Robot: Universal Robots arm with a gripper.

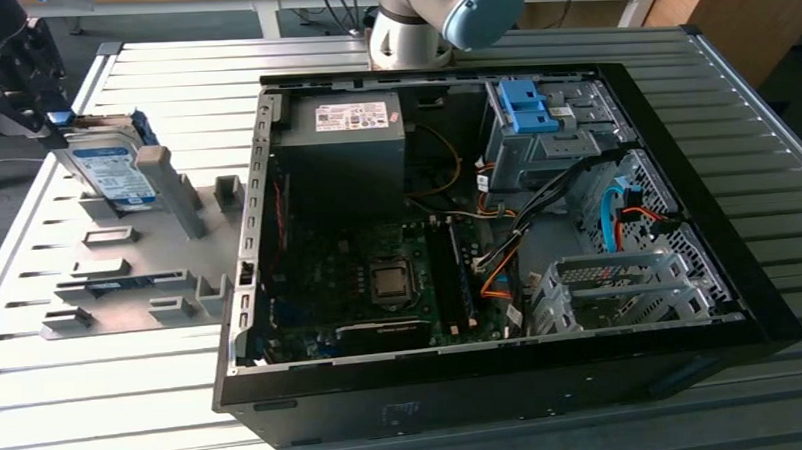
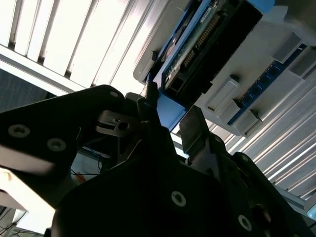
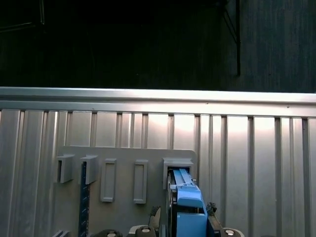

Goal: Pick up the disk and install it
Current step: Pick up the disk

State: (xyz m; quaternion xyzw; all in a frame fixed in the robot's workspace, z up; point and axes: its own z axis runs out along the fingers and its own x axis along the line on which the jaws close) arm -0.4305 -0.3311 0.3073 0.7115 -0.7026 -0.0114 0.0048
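Exterior view's left: your end effector (image 1: 53, 115) is pinching the blue frame end of the disk (image 1: 110, 173). The disk stands tilted in the grey rack (image 1: 150, 284) on the slatted surface (image 1: 100, 396). To the right lies the open computer case (image 1: 381, 416).

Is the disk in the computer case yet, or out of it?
Out. The disk stands on edge in the grey rack on the table, to the exterior view's left of the open computer case.

Slatted metal table (image 1: 114, 395) with open computer case (image 1: 447, 408), grey rack (image 1: 162, 243).
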